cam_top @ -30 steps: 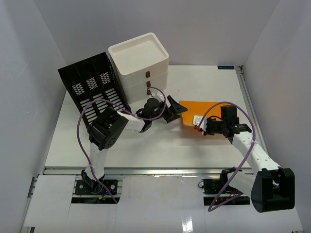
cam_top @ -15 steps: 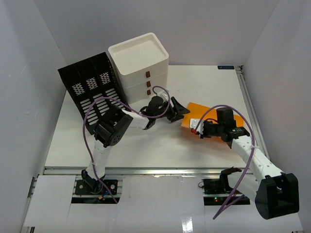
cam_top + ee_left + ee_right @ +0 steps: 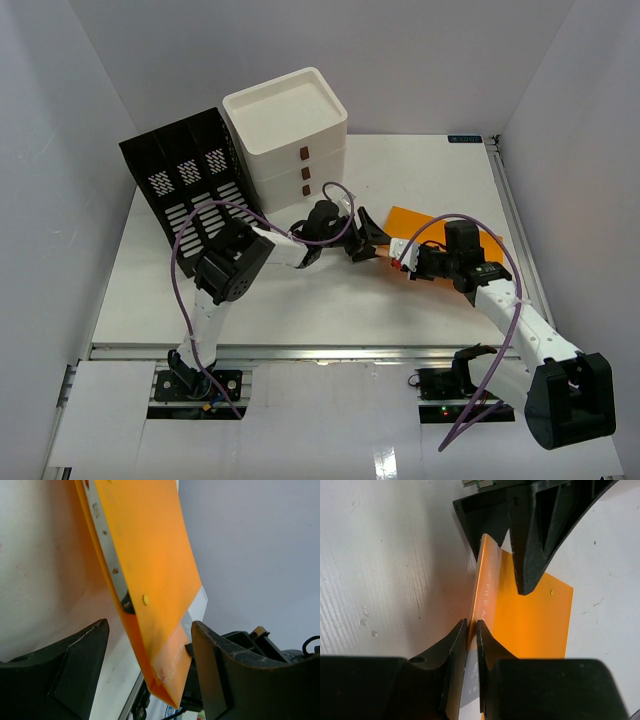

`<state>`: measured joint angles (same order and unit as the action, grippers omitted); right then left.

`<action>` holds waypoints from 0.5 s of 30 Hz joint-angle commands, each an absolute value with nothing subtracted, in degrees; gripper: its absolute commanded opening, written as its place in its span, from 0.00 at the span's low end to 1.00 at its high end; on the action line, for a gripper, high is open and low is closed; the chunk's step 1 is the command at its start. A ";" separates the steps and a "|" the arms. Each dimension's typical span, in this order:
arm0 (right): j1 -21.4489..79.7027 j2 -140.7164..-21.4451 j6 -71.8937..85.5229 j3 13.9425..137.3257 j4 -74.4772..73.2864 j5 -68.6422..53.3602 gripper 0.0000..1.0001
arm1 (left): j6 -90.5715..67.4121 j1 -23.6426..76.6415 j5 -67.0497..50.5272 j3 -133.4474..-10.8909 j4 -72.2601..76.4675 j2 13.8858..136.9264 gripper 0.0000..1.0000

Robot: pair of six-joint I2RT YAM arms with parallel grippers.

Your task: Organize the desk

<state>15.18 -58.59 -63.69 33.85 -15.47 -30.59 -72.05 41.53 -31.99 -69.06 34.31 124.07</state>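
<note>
An orange file folder (image 3: pixel 412 221) stands tilted on its edge over the white desk (image 3: pixel 300 300), right of centre. My right gripper (image 3: pixel 404 263) is shut on the folder's near edge (image 3: pixel 530 615), which shows in the right wrist view pinched between the gripper's (image 3: pixel 471 625) two thin jaws. My left gripper (image 3: pixel 368 240) is open and straddles the folder's left corner. In the left wrist view the folder (image 3: pixel 150 555) hangs between that gripper's (image 3: pixel 150 626) two fingers with a gap on each side. The left fingers (image 3: pixel 535 540) also show in the right wrist view.
A black slotted file rack (image 3: pixel 190 190) leans at the back left. Next to it stands a white three-drawer box (image 3: pixel 290 130). White walls close in the desk, and a metal rail (image 3: pixel 320 350) runs along its front edge.
The right gripper has kept hold of the folder and barely moved. The left gripper has moved right onto the folder's corner, its jaws narrower than before.
</note>
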 commanded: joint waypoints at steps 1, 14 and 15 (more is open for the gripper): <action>15.64 -58.36 -62.82 34.65 -12.83 -32.54 0.17 | -71.59 41.84 -35.55 -69.24 30.63 120.04 0.78; 19.04 -55.12 -67.06 31.68 -16.52 -36.48 0.18 | -72.68 41.75 -35.61 -73.29 30.85 122.02 0.64; 19.14 -55.07 -67.03 31.61 -16.46 -36.48 0.18 | -73.06 41.68 -35.73 -72.88 31.30 121.89 0.59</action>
